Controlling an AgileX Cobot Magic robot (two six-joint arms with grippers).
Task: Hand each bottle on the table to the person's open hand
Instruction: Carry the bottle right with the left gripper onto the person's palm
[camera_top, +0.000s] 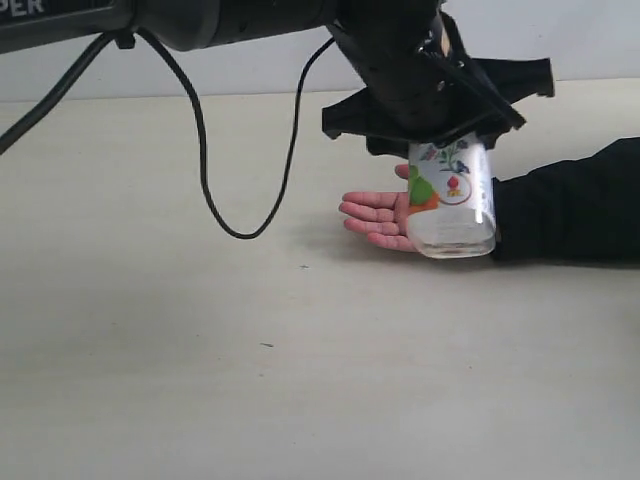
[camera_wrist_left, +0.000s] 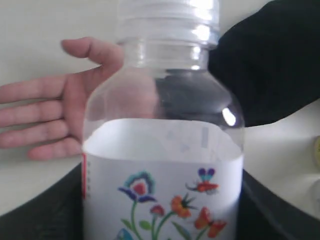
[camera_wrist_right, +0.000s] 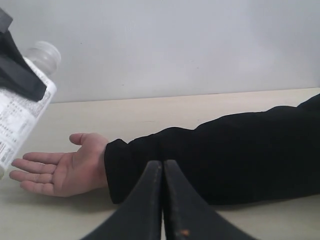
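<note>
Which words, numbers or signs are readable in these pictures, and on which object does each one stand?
"PER": white letters, cut by the picture's edge, on the black arm.
Fine print on the bottle label, right wrist view: too small to read.
Bottle's floral side, left wrist view: drawings only, no legible words.

Pale wall (camera_top: 590, 40), black sleeve (camera_top: 570, 205)

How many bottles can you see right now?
3: the floral-print bottle, gripped by the left end effector over the person's open hand, and parts of what look like two more at the right edge of the left wrist view. Others may be outside the frames or hidden behind the arm.
</note>
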